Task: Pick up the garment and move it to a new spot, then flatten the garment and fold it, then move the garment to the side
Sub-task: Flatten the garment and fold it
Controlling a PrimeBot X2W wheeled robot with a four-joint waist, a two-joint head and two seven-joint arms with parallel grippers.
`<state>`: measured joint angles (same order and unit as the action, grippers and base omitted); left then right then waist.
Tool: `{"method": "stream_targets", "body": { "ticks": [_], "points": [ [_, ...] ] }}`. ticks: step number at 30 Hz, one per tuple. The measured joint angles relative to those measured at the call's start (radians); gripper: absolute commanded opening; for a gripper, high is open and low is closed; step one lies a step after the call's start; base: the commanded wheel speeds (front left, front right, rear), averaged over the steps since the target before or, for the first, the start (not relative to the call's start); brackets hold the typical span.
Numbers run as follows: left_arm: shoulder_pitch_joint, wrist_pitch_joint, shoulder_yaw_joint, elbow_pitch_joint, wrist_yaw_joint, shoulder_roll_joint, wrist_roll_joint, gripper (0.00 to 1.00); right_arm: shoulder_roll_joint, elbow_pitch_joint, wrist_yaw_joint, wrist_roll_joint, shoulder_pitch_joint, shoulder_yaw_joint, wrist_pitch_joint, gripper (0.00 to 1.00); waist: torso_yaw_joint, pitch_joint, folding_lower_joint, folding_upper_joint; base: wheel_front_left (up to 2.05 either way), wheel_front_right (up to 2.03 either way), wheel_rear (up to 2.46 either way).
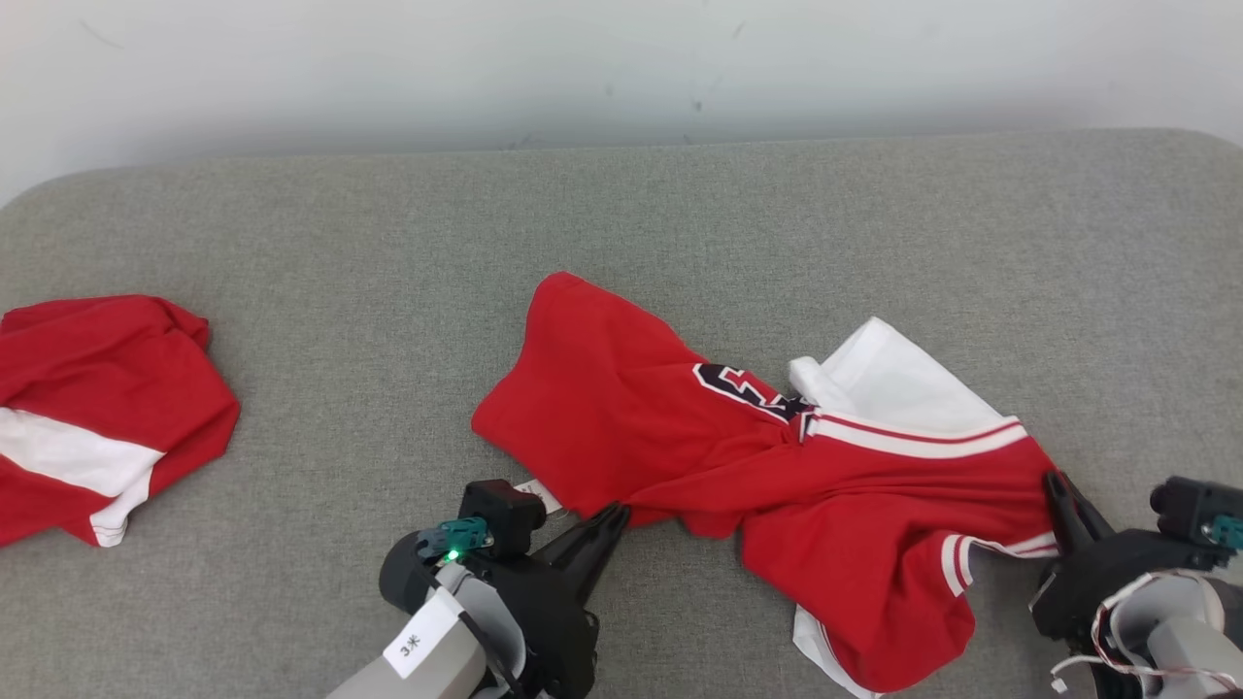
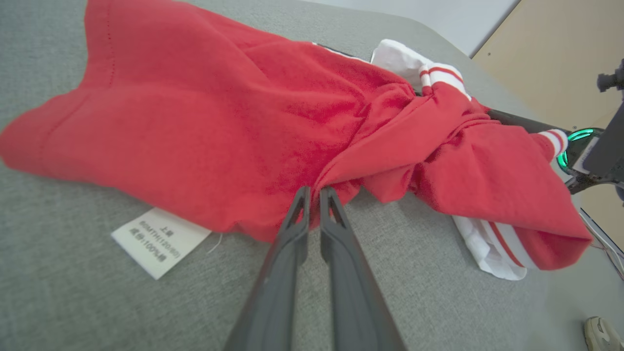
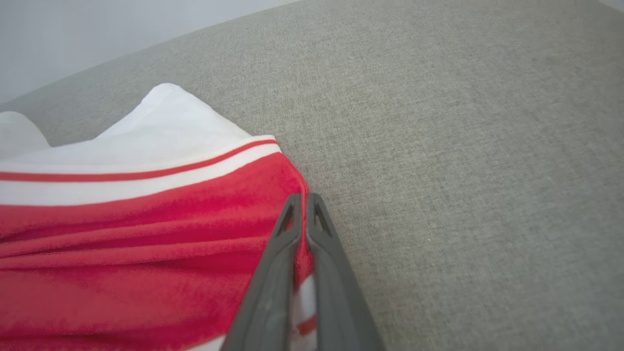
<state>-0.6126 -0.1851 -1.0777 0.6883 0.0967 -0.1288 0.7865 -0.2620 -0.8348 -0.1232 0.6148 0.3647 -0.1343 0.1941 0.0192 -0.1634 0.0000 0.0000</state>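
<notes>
Garment (image 1: 680, 427), the red jersey with white trim, lies stretched out low and right of centre on the grey padded surface (image 1: 388, 243). Its long axis runs from 10 o'clock to 4 o'clock in the head view: plain red hem end up at 10, the white striped end bunched and twisted down at 4. Way over at 9 o'clock, well apart, sits a second red-and-white cloth (image 1: 87, 388), crumpled at the edge. Right gripper (image 1: 1054, 481) is at the garment's 3 o'clock end, jaws closed tight, and its wrist view shows red cloth and a white stripe pinched between them. Left gripper (image 1: 614, 513) sits at the garment's 7 o'clock side, tips right against the near red edge, only a narrow slit between the fingers; whether any cloth is nipped, I can't tell. Just beside those tips, at their 9 o'clock, a small white care label (image 2: 158, 241) lies flat on the surface.
</notes>
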Motion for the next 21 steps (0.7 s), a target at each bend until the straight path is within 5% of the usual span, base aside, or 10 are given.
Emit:
{"method": "stream_targets", "body": {
  "ticks": [1, 5, 6, 8, 12, 21],
  "points": [
    [0.0, 0.002, 0.0, 0.001, 0.0, -0.003, 0.0, 0.0, -0.006, 0.001, 0.0, 0.0, -0.009, 0.0, 0.0, 0.0, 0.0, -0.001, 0.0, 0.0, 0.0, 0.0, 0.0],
    [0.001, 0.017, -0.002, 0.001, 0.0, -0.001, 0.0, 0.0, -0.004, 0.015, 0.0, 0.0, -0.024, 0.0, 0.006, 0.0, 0.003, -0.003, 0.0, 0.0, 0.0, 0.0, 0.0],
    [0.003, 0.017, -0.002, 0.001, 0.0, 0.0, 0.0, 0.15, -0.004, 0.019, 0.0, 0.0, -0.028, -0.001, 0.009, 0.0, 0.004, -0.004, 0.0, 0.0, 0.0, 0.0, 0.0],
    [0.011, 0.017, 0.002, 0.001, 0.0, 0.0, 0.002, 1.0, -0.002, 0.026, 0.0, 0.0, -0.028, -0.002, 0.009, 0.0, 0.006, -0.005, 0.0, 0.0, 0.0, 0.0, 0.0],
    [0.009, 0.008, 0.04, -0.006, -0.01, -0.014, 0.011, 1.0, -0.003, 0.036, 0.0, -0.001, -0.028, -0.002, 0.01, 0.0, 0.011, -0.006, 0.0, 0.0, 0.0, 0.0, 0.0],
    [-0.058, -0.009, 0.134, 0.013, -0.039, -0.142, 0.049, 1.0, 0.003, 0.065, 0.001, -0.01, -0.029, -0.018, 0.01, 0.0, 0.001, -0.007, 0.0, 0.0, 0.0, 0.0, 0.0]
  ]
}}
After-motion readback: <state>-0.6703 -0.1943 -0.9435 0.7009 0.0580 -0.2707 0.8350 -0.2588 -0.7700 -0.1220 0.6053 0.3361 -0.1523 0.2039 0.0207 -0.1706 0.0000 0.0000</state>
